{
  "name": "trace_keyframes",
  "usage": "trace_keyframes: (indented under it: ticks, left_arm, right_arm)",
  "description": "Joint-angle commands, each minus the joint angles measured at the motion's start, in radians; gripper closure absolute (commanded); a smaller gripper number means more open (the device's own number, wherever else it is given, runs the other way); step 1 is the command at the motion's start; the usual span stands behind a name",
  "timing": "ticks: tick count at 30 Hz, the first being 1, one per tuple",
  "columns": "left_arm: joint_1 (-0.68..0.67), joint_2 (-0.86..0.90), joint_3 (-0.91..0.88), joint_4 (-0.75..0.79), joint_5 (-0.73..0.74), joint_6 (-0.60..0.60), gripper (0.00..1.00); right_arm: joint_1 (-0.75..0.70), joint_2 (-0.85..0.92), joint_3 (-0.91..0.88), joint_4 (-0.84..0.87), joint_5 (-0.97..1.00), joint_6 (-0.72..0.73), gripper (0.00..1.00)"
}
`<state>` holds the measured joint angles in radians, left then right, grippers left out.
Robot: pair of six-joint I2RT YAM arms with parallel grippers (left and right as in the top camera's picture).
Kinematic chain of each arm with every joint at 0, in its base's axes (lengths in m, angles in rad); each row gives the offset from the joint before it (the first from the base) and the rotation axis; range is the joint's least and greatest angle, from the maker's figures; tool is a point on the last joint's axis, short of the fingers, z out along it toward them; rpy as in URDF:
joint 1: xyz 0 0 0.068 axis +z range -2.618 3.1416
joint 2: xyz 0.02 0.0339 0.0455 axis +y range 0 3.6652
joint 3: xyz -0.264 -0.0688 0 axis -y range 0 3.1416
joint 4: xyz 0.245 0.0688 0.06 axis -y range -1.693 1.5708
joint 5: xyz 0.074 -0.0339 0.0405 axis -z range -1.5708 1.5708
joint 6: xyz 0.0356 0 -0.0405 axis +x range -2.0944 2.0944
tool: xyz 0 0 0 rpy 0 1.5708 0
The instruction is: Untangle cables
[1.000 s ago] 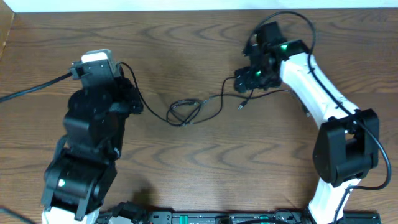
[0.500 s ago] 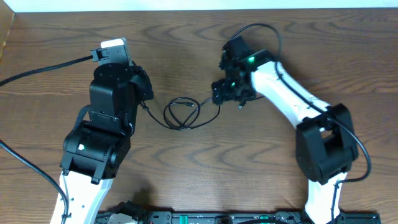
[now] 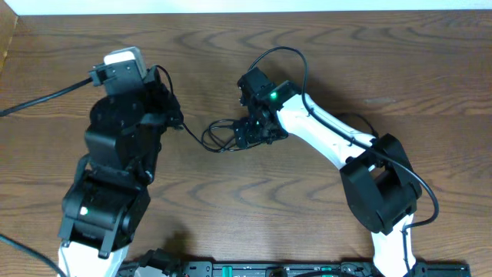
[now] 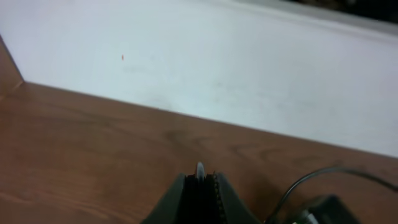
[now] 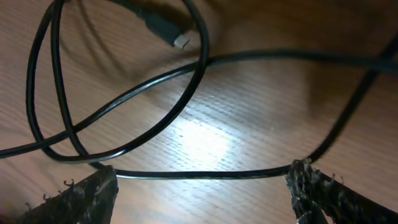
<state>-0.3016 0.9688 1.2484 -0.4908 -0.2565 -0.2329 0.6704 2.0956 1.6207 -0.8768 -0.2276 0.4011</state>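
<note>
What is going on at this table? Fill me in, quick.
Two robot arms are working on a tangled black cable on a wooden table. The left gripper is shut and appears to pinch one end of the cable. From there the cable runs into a loose loop mid-table. The right gripper hangs open just above that loop, near a small plug, and grips nothing.

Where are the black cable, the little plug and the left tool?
black cable [image 5: 199,175], right wrist view, on its bottom strand
plug [image 5: 163,28], right wrist view, on its dark body
left tool [image 4: 200,179], left wrist view, at its shut fingertips
</note>
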Motion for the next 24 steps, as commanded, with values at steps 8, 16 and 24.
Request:
trace_keyframes:
  ticks: [8,16,24]
  left_arm:
    - [0.006,-0.050,0.006,0.008,0.010,-0.005,0.88]
    - [0.006,-0.049,0.006,0.002,0.014,-0.005,0.88]
    - [0.006,-0.049,0.006,-0.004,0.013,-0.005,0.88]
  right_arm:
    - [0.089,0.019,-0.006,0.056,0.064,0.130,0.37]
    - [0.105,0.048,-0.006,0.092,0.117,0.180,0.28]
    - [0.103,0.050,-0.006,0.157,0.117,0.202,0.25]
